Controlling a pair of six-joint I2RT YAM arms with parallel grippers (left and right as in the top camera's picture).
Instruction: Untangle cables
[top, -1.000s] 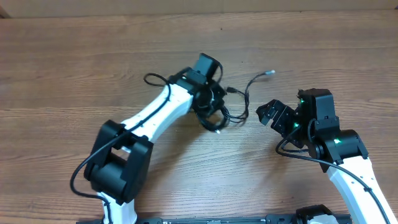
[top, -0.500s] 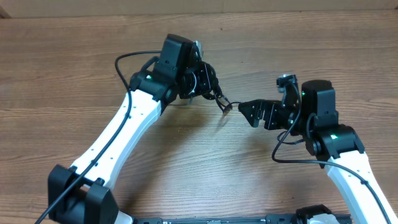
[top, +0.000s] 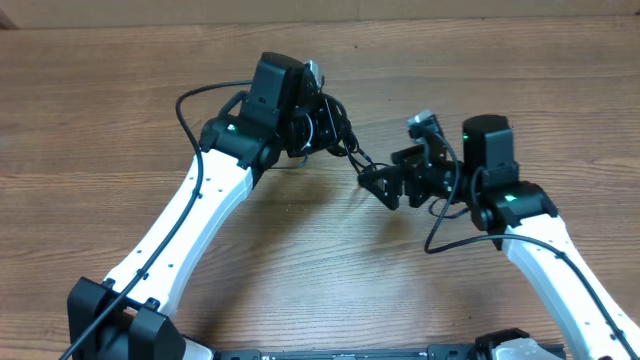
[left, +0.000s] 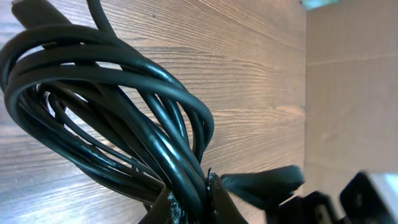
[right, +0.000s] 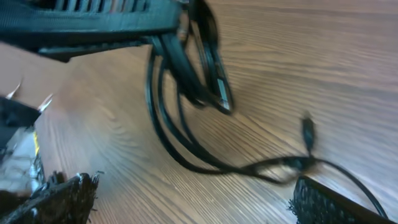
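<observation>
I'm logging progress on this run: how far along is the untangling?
Done: the left gripper has pinched the cables and holds the bundle up. In hand: the right gripper, open, sits beside a loose strand trailing from the bundle, not gripping it. Left: nothing is separated yet; the loops are wound together in one coil.

Table (top: 120, 100): brown wood-grain top, with the grain running left to right. It spans the whole overhead view. A paler strip (top: 500, 8) borders its far edge.

Well above it, near centre: loose strands of the cables (right: 205, 163) hang in the air. One small plug end (right: 307, 130) is among them.
</observation>
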